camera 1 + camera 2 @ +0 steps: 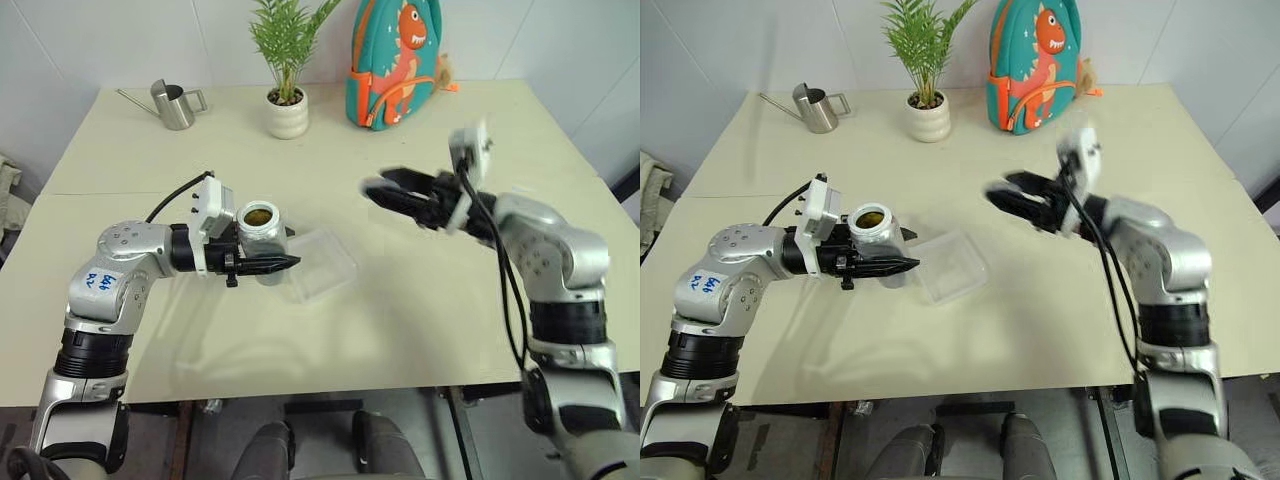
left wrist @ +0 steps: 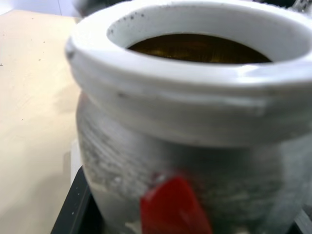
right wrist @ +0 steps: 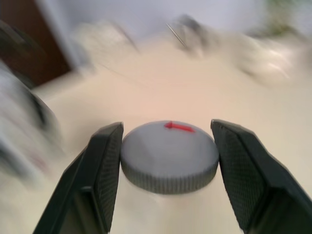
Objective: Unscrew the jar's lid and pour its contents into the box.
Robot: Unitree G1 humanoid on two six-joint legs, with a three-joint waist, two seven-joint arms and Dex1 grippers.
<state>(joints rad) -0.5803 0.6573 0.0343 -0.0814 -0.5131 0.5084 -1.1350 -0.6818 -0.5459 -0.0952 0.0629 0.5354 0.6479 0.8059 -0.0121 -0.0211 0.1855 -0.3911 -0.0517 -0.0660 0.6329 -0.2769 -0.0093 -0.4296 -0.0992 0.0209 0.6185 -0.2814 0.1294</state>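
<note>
In the left eye view the small translucent whitish-grey plastic jar, uncapped and upright, is gripped by the left gripper just beside the shallow clear plastic box, while the grey ribbed lid is clamped by the right gripper well apart.

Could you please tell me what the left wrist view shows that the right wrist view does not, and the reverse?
Left wrist view: the jar close up, its mouth open, with the brown contents inside and a red mark on its side. Right wrist view: the lid, its red-marked top facing up, clamped in the right gripper. Both: the beige table.
</note>
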